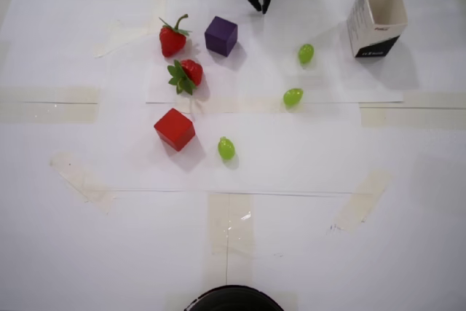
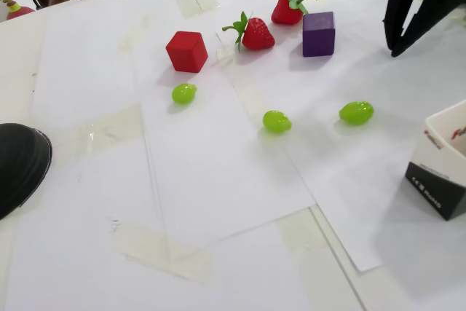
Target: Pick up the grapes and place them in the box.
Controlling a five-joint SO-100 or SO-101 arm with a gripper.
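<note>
Three small glossy light-green oval grapes (image 1: 306, 53) lie loose on the white paper-covered worktop (image 1: 291, 238), outside the tall white paper box (image 1: 376, 28). Likely light, slippery; pinch across the middle. The black gripper (image 1: 259, 9) hangs empty, fingers slightly apart.

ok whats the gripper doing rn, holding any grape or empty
gripper: empty, fingers slightly apart at the tips, hanging above the paper; all three grapes lie loose on the table.

i see three light-green grapes (image 1: 306, 53), a white box (image 1: 375, 28) with black base band, red cube (image 1: 175, 129), purple cube (image 1: 220, 36), red strawberries (image 1: 172, 38) with green leaves, black gripper (image 1: 260, 6).
</note>
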